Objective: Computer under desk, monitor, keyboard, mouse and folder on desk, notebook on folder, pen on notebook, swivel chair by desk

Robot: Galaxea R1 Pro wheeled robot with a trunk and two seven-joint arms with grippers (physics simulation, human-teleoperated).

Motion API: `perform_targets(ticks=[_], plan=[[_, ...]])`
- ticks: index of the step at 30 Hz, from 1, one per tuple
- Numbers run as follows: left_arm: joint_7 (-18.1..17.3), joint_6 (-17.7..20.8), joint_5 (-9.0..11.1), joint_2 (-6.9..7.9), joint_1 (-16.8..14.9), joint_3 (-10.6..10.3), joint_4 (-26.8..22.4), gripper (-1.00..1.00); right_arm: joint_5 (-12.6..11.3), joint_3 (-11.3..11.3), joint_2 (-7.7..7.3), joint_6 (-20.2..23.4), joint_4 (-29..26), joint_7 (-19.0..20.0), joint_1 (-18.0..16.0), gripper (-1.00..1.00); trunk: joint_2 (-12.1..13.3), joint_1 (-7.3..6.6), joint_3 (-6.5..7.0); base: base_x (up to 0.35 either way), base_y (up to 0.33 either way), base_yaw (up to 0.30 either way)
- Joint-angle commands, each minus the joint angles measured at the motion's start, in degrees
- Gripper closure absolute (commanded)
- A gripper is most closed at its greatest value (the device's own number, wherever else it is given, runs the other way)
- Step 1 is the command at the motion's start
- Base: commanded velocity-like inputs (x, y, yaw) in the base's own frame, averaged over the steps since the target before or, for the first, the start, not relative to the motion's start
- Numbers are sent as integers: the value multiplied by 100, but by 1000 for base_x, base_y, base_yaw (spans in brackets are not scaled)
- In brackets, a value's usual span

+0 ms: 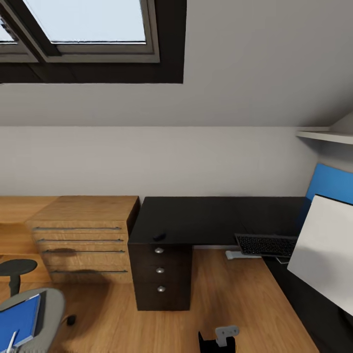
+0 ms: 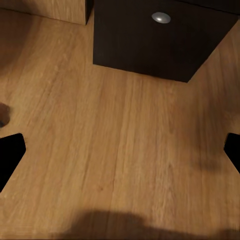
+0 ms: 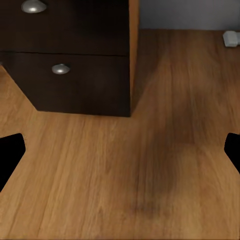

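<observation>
Left gripper [image 2: 120, 150]: black fingertips at opposite edges of its wrist view, spread wide, nothing between them; bare plank floor [image 2: 115, 145] beneath. Ahead of it, the foot of the black drawer unit [image 2: 160, 42], one round silver knob [image 2: 161, 18] showing.

Right gripper [image 3: 120, 150]: fingertips likewise far apart, empty, over open floor. Ahead, the drawer unit's front corner with two knobs; to one side of that, free floor running to the pale wall, a small white object [image 3: 231, 38] near the skirting.

Desk [image 1: 211, 218]: long black L-shaped top, beyond both grippers, drawer unit under its near left end. Mouse [image 1: 159, 236] at the top's front edge above the drawers. Keyboard [image 1: 267, 245] farther right, overhanging the inner corner. Monitor [image 1: 326, 252], white back showing, on the right wing.

Wooden dresser [image 1: 83, 240]: flush against the desk's left.

Swivel chair [image 1: 34, 318]: lower left, well apart from the desk, carrying the blue folder [image 1: 19, 321].

Sloped grey wall, skylight [image 1: 88, 29] above.
</observation>
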Motion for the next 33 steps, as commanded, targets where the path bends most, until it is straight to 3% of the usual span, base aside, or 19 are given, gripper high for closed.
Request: perform_targets(ticks=[1,12,33], plan=[[-14,-17,33,-2,-4,2,5,-100,11,38,0,-13,4,-25,-4,-100,-4,0,-7,0,-52,205],[-14,5,36,-2,-5,5,5,-100,11,33,0,-14,2,-22,-4,-100,-4,0,-7,-83,-15,62],[-14,-15,37,-3,-6,0,5,-100,11,32,1,-14,4,-18,-4,-100,-4,0,-7,-307,-1,2]])
